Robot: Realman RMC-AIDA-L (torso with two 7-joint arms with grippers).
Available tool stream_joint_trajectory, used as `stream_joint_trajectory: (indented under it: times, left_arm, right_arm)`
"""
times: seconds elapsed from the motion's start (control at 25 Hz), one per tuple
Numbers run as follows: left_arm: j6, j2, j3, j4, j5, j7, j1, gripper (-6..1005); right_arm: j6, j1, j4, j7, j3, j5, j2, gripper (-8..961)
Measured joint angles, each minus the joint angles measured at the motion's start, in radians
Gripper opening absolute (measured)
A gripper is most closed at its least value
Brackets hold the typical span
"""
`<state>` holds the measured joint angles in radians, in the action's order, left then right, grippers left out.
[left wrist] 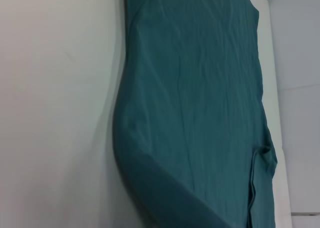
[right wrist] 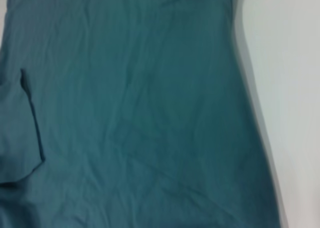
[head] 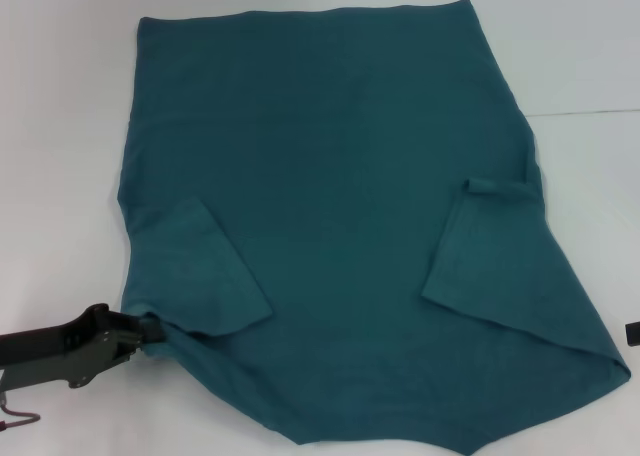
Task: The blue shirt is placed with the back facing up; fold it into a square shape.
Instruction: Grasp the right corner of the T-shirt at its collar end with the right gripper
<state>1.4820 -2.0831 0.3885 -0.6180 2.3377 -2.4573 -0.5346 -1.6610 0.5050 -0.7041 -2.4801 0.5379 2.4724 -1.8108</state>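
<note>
- Head view: blue shirt [head: 340, 176] spread flat on the white table [head: 60, 126], plain back up, both sleeves folded inward over the body. Left gripper [head: 148, 333] at the shirt's near-left edge, beside the folded left sleeve, pinching the cloth there (fingertips buried in the fabric). Right gripper barely visible at the frame's edge off the shirt's near-right corner; state cannot be told.
- Left wrist view: blue shirt [left wrist: 200, 103] running lengthwise, its edge lifted off the table [left wrist: 55, 108].
- Right wrist view: blue shirt [right wrist: 135, 108] filling most of the frame, lightly creased, table [right wrist: 295, 78] alongside.

My left arm's dark grey-green blocky gripper [head: 140, 338] on a black forearm link, pale screw heads on its housing, thin reddish cable looped beneath, small black corner of my right arm [head: 632, 331]
</note>
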Motion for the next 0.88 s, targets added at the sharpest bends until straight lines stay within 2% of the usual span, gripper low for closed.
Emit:
stream_joint_trajectory:
  times: [0.32,0.68,0.76,0.88]
  left_arm:
    - [-0.009,0.000,-0.004,0.000,0.000,-0.001,0.003,20]
    - [-0.011,0.000,-0.004,0.000,-0.003,-0.003,0.000,20]
    - [-0.012,0.000,-0.004,0.000,-0.003,-0.003,0.001,20]
    - [-0.012,0.000,-0.006,0.000,-0.003,-0.003,0.002,21]
  right_arm:
    - [0.041,-0.001,0.002,0.018,-0.002,0.005,-0.026,443]
    - [0.046,0.008,0.011,0.002,0.003,0.021,-0.027,457]
    - [0.052,0.008,0.010,-0.007,0.004,0.030,-0.027,633]
    - [0.064,0.007,0.014,-0.010,0.005,0.034,-0.029,603]
